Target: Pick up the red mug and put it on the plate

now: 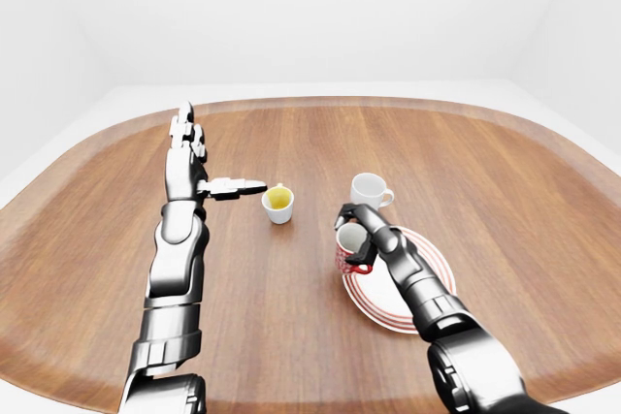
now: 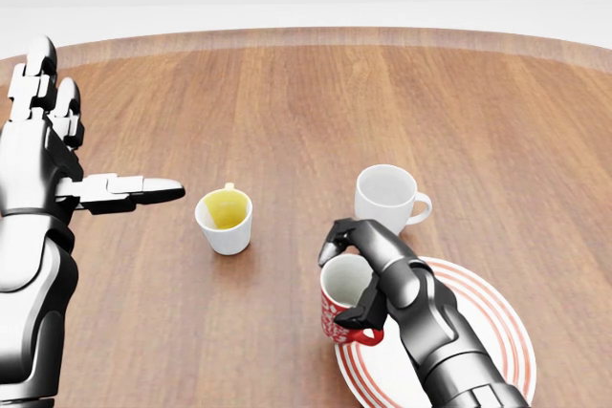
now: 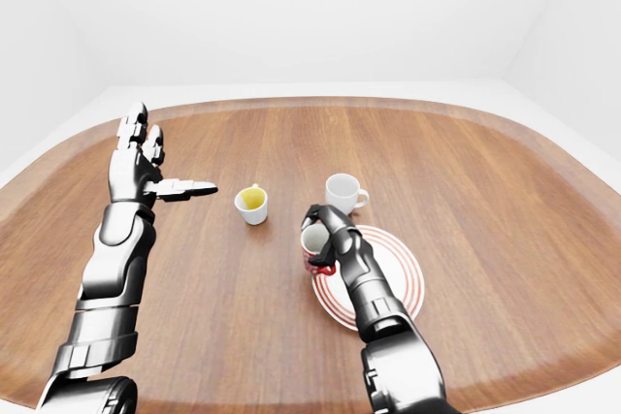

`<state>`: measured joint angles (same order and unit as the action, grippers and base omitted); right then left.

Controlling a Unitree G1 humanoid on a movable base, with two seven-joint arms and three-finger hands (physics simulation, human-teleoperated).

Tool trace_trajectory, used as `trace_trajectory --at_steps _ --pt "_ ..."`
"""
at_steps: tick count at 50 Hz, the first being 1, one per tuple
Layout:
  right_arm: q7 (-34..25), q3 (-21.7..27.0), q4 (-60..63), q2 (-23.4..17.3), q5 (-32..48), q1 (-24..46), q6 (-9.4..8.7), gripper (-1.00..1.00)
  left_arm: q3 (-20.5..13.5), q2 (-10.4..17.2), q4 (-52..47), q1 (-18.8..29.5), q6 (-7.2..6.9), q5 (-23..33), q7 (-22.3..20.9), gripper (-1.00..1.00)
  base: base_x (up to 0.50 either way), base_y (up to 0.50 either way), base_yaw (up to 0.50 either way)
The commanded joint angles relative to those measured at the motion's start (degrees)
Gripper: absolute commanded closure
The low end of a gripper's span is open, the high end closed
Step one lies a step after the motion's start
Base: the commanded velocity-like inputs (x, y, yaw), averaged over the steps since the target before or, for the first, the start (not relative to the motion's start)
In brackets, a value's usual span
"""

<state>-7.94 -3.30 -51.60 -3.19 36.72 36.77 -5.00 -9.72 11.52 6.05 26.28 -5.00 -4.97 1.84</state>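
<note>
Gripping red mug [image 2: 342, 310] in right hand [image 2: 368, 279], fingers wrapped round rim and handle | mug upright at left edge of red-ringed plate [image 2: 483, 332] | left hand [image 2: 57, 160] spread wide, holding nothing, far left | yellow-lined cup [image 2: 226, 220], white cup [image 2: 385, 200] farther on wooden table [image 2: 316, 102]

Wood-grain table [image 2: 306, 112] (satin sheen), glossy ceramic plate [image 2: 492, 332], metallic fingers [image 2: 346, 234].

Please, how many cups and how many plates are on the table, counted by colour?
Red mug: 1, held in the right hand
White mug: 1
White cup with yellow inside: 1
Red-striped plate: 1
Total: 4
</note>
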Motion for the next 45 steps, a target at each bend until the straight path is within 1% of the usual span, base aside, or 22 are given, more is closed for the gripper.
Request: trace_trajectory --at_steps 1,18,45 --pt "0.1 0.7 0.6 -1.7 -0.2 -1.1 0.0 1.0 0.1 -0.1 0.2 -0.1 0.0 0.0 0.0 -1.0 0.0 0.0 0.0" --pt "-0.2 2.4 3.1 -4.8 -1.1 -3.8 0.0 1.0 0.2 -0.2 0.4 0.1 0.0 0.2 0.2 -1.0 0.0 0.0 0.0" --pt "0.4 3.4 2.0 -7.1 -1.6 -4.7 0.0 1.0 0.3 -0.3 -0.1 0.0 0.0 0.3 0.2 -1.0 0.0 0.0 0.0"
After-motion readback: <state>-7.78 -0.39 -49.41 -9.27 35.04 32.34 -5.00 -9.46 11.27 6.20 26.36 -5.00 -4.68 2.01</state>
